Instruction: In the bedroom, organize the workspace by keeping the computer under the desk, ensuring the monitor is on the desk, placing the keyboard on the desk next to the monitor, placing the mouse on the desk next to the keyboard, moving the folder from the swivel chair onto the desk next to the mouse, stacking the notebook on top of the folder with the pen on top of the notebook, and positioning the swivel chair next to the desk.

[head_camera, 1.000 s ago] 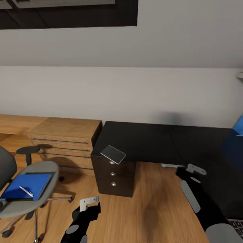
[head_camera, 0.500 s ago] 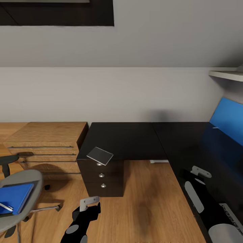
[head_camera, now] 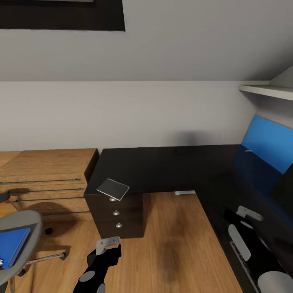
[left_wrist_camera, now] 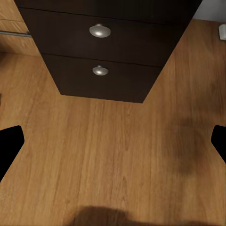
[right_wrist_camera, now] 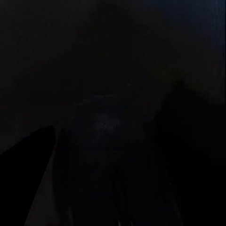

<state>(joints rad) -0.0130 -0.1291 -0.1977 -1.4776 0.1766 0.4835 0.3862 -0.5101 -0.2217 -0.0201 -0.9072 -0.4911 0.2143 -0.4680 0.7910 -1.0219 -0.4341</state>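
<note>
The folder point(head_camera: 12, 245) is lying on the swivel chair point(head_camera: 24, 221), well apart from the left gripper point(left_wrist_camera: 113, 141), whose fingers are standing apart over bare floor point(left_wrist_camera: 113, 155); the right gripper's state I cannot tell.

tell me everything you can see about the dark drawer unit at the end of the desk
The dark brown, wood-look drawer unit stands upright on the wooden plank floor under the left end of the black L-shaped desk. Its front carries three round silver knobs in a vertical row, one per drawer, all drawers shut. A light wooden dresser stands beside it. A small grey flat card lies on the desk corner above it.
</note>
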